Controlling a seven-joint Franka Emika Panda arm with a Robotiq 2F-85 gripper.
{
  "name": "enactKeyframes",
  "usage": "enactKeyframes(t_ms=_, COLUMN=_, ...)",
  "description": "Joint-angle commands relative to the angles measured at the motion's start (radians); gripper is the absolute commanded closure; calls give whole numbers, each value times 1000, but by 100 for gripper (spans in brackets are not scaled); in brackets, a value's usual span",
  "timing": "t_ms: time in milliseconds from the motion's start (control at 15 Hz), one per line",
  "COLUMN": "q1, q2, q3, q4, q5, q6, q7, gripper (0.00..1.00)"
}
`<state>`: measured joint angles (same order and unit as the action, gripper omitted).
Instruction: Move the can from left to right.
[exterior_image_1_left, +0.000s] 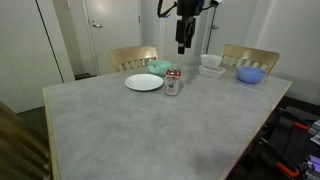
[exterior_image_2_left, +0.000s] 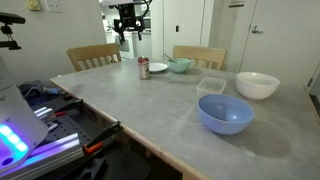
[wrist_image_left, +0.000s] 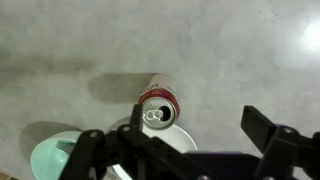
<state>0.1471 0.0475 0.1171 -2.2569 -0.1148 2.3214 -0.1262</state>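
1. Hanging high above the table (exterior_image_1_left: 120, 130), the gripper (exterior_image_1_left: 182, 45) holds nothing and sits well clear of the white plate (exterior_image_1_left: 143, 82) and everything else on the tabletop.
2. Its fingers (wrist_image_left: 272, 142) stand wide apart in the wrist view, so it is open. The plate's rim and the can show far below, between them.
3. The can (exterior_image_1_left: 173, 82) stands upright on the table just beside the plate. Whether it touches the rim I cannot tell.
4. The can is silver with red markings, and the wrist view looks down on its top and the opening there.
5. A teal bowl (exterior_image_1_left: 158, 68) sits close behind the plate, toward the far edge of the table in an exterior view.
6. A white bowl (exterior_image_1_left: 211, 61), a clear tub (exterior_image_1_left: 211, 71) and a blue bowl (exterior_image_1_left: 250, 74) are grouped well apart from the plate, beyond the can's side of it.
7. Two wooden chairs (exterior_image_2_left: 93, 55) stand at the table edge, on the side nearest the plate; in both exterior views the gripper hangs between them and above the tabletop.
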Motion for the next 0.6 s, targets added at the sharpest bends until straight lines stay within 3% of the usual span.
enactKeyframes(t_ms=0, q1=-20, q2=107, q3=-7, q4=61, q5=-3, q6=51, q7=-23, gripper=0)
enactKeyframes(t_ms=533, q1=-62, q2=256, q3=11, q4=86, q5=134, q6=189, q7=-98, gripper=0)
